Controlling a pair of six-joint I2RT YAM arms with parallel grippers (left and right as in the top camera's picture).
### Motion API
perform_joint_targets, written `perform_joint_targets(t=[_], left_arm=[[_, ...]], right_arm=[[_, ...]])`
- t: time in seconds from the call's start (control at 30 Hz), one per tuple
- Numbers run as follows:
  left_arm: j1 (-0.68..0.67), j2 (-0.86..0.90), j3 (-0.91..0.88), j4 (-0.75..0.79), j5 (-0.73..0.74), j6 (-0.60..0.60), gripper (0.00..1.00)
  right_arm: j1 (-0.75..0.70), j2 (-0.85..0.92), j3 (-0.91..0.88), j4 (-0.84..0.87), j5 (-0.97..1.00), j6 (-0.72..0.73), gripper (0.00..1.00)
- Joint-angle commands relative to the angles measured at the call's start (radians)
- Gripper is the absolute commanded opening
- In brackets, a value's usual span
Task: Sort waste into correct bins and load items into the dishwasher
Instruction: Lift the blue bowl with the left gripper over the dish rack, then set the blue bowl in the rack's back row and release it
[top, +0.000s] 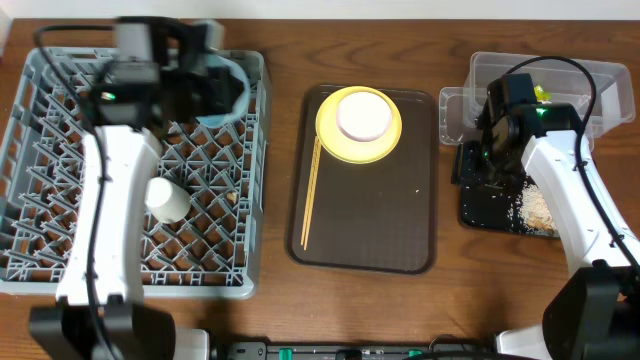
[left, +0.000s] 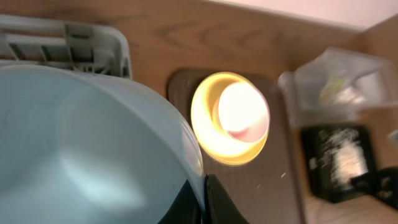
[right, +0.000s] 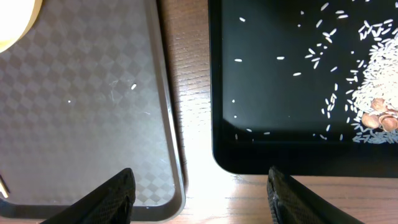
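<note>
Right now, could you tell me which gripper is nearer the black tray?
Right: the right gripper hangs over the black tray's edge; the left gripper is above the grey rack.

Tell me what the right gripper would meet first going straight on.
Probably the bare table between the brown serving tray and the black tray; the right gripper straddles that gap, depth unclear.

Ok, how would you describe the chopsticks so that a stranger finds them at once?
Find the brown serving tray in the middle of the table, between the grey rack and the black tray. The chopsticks lie along its left edge, far ends by the yellow plate. They are the only thin wooden sticks; their neighbours are round.
</note>
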Motion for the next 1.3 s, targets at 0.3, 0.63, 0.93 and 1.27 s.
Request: perform_joint_targets(t=[0.3, 0.63, 0.93, 1.27], left_arm=[[0.274, 0.246, 0.003, 0.306, 0.8, -0.029, 0.06], [0.333, 0.406, 0.003, 0.566, 0.885, -0.234, 0.06], [0.359, 0.472, 0.003, 0.577, 0.876, -0.233, 0.06], [0.403, 0.491, -0.032, 0.569, 0.82, -0.233, 0.06]], right_arm=[[-0.003, -0.024, 0.01, -0.008, 0.013, -0.002, 0.66], [-0.003, -0.024, 0.01, -0.01, 0.012, -0.002, 0.66], [-0.003, -0.024, 0.01, -0.027, 0.012, -0.002, 0.66], [-0.003, -0.024, 0.01, -0.028, 0.009, -0.001, 0.65]])
